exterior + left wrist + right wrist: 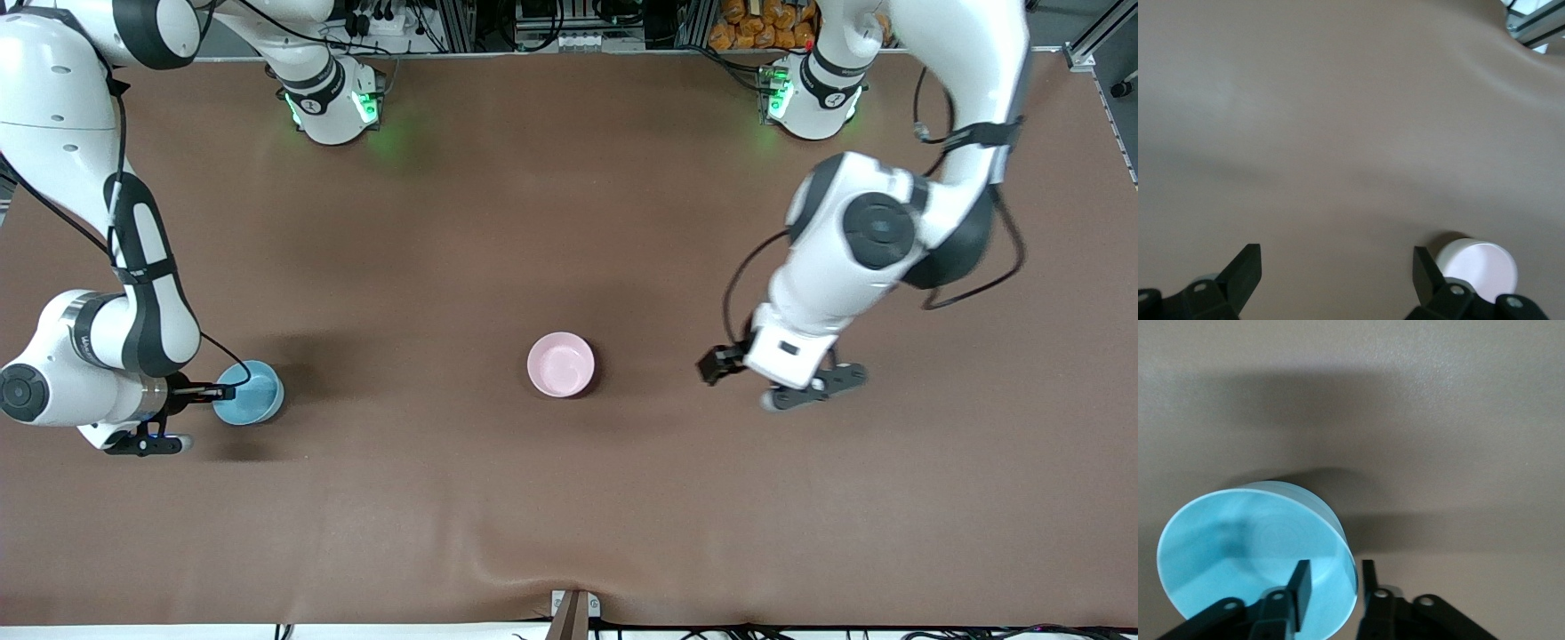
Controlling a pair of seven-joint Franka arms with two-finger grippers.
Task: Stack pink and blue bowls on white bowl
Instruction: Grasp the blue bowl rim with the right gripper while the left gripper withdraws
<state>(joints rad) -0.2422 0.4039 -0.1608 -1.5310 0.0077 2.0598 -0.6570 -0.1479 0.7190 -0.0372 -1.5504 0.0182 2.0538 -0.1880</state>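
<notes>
Brown matte cloth covers the table (pixel 569 222), with a raised wrinkle at its edge nearest the front camera.

From the front view, the pink bowl (pixel 560 364) stands alone and upright at mid-table, bare cloth open all around it. The blue bowl (pixel 251 392) sits well apart from the pink bowl, toward the right arm's end of the table. The right claw (pixel 224 391) points steeply down at the blue bowl's rim on the side away from the pink bowl. The left claw (pixel 772 384) hangs over bare cloth, well apart from the pink bowl, toward the left arm's end. No white bowl shows in this view.

From the left wrist view, the left claw (pixel 1337 267) is released, its two dark fingers (pixel 1243 265) spread wide over bare cloth. The pink bowl (pixel 1479 270) shows just past one fingertip, touching nothing.

From the right wrist view, the right claw (pixel 1333 583) is closing on the wall of the blue bowl (pixel 1251 553), one finger inside the rim and one outside. Open cloth surrounds the bowl.
</notes>
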